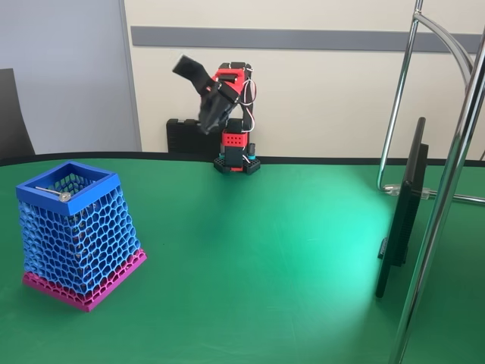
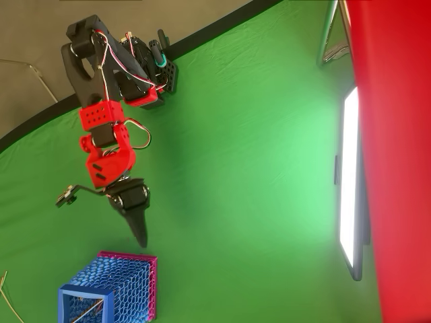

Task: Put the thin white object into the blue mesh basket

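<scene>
The blue mesh basket (image 1: pixel 79 239) stands on its magenta base at the table's front left, with a small silver disc (image 1: pixel 65 196) on its rim. In the overhead view the basket (image 2: pixel 111 289) is at the bottom left. A thin pale line, the thin white object (image 2: pixel 87 311), slants inside its opening; in the fixed view its end (image 1: pixel 47 191) runs to the disc. My gripper (image 1: pixel 191 95) is raised at the back of the table, blurred, jaws shut with nothing between them. From above the gripper (image 2: pixel 104 219) hangs just short of the basket.
A black monitor (image 1: pixel 402 220) stands on edge at the right, beside chrome stand tubes (image 1: pixel 447 189). The arm's red and black base (image 1: pixel 236 155) sits at the table's far edge. Green cloth (image 1: pixel 258 258) stretches between the basket and the monitor.
</scene>
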`<action>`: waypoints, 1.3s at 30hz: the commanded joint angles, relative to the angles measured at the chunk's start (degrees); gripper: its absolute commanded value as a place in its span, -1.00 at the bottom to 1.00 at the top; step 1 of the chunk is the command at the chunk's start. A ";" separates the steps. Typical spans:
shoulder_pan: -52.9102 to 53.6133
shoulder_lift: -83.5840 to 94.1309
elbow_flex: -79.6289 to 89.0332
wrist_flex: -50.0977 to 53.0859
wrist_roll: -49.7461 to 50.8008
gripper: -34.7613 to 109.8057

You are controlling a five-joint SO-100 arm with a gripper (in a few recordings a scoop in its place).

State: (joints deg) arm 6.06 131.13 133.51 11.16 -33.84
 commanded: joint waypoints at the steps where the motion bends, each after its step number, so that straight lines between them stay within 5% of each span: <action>1: -1.67 12.13 11.34 -0.70 6.59 -0.51; 12: -2.46 42.28 34.98 15.38 23.73 -0.51; 22: -2.81 57.04 43.15 28.39 29.53 -0.51; 39: -3.34 59.41 43.15 38.32 31.73 -0.51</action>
State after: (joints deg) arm 3.16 190.02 176.22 49.13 -2.46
